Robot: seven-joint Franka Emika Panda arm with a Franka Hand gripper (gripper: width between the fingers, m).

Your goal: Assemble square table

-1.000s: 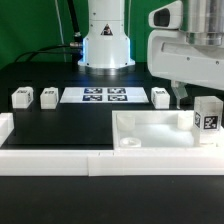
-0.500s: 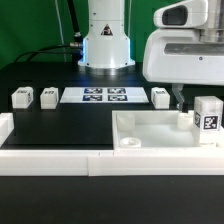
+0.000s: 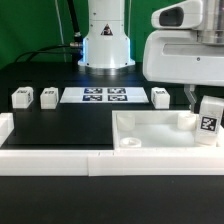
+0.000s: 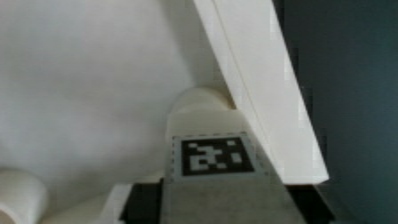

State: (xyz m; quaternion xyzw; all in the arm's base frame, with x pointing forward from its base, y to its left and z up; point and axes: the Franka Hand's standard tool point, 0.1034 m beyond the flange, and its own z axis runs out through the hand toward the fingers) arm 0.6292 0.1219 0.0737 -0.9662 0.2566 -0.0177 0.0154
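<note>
Here, the gripper (image 3: 203, 106) body is cropped by the exterior view's edge, and the held leg (image 3: 208, 120) largely masks the jaws. The wrist view shows dark pads (image 4: 135, 204) clamped on both flanks of that leg. The held leg sits tilted at the corner of the square top (image 3: 150, 140) on the exterior view's right; whether they touch cannot be determined. Count: four legs, one top. The outer leg (image 3: 22, 97), second leg (image 3: 49, 95) and third leg (image 3: 161, 96) lie on the tabletop (image 3: 70, 125), flanking the marker board (image 3: 105, 95). The border rail (image 3: 60, 155) lies in front.
</note>
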